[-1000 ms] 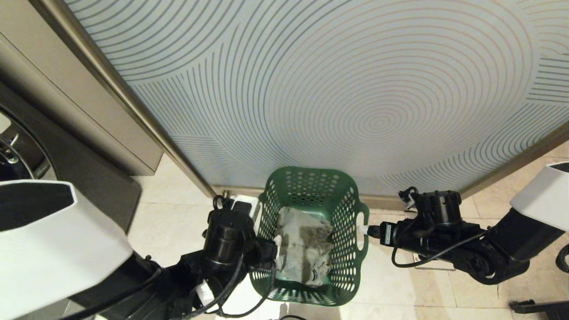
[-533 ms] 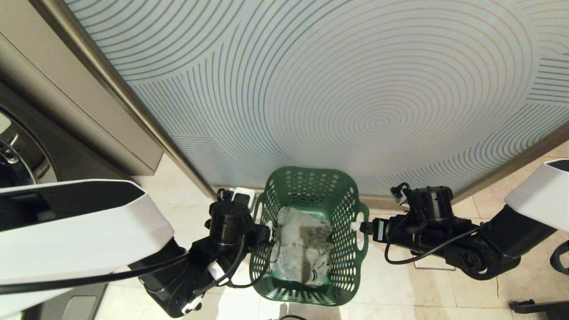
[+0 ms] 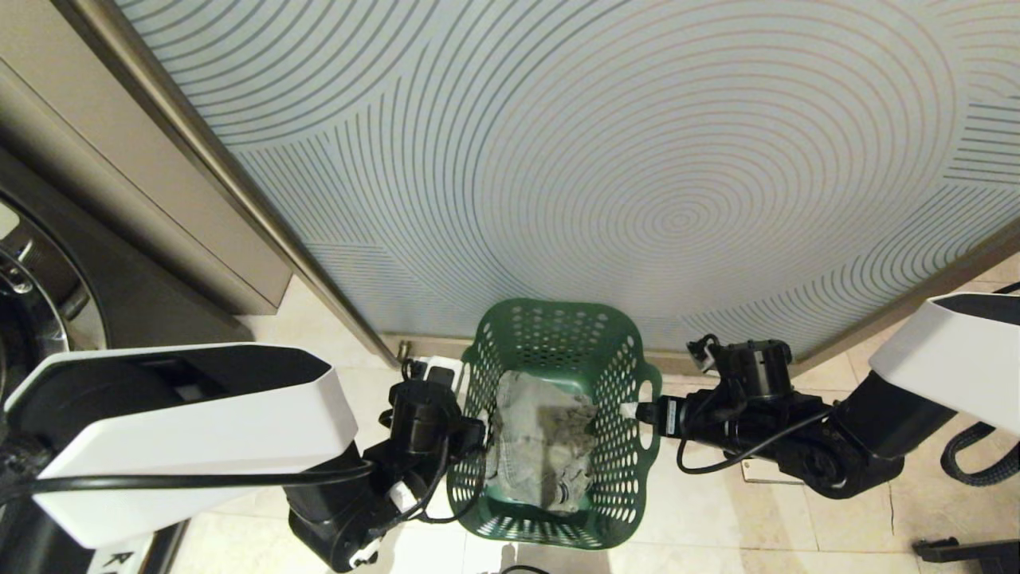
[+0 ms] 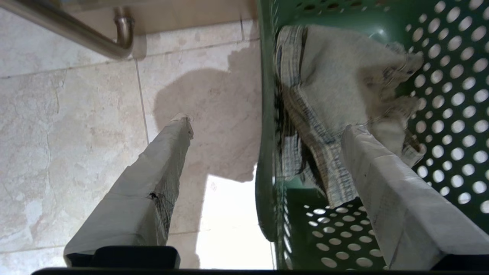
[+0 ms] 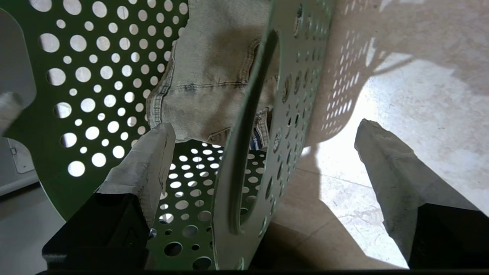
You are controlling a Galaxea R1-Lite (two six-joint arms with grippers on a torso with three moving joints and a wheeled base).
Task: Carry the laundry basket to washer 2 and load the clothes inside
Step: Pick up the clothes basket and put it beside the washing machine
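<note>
The green laundry basket (image 3: 558, 308) stands on the tiled floor against a glass panel. The clothes (image 3: 543, 446), a crumpled grey-beige denim piece, lie in it. My left gripper (image 3: 481, 427) is open astride the basket's left rim. In the left wrist view, one finger (image 4: 153, 179) is outside and the other is inside beside the clothes (image 4: 336, 72). My right gripper (image 3: 639, 410) is open astride the right wall at the oval handle (image 5: 248, 126). A dark grey washer front (image 3: 48, 303) with a chrome door rim shows far left. Its label is out of view, so I cannot tell if it is washer 2.
A frosted glass panel (image 3: 637, 159) with ringed lines fills the view ahead, framed by a slanting metal rail (image 3: 239, 183). A beige cabinet (image 3: 119, 183) stands left of it. Pale floor tiles (image 3: 797, 526) lie to the right, with a black bar (image 3: 964, 548) at the lower right corner.
My left arm has swung forward, and its gripper came down over the left rim. The right gripper moved in toward the right handle. The basket stayed put.
</note>
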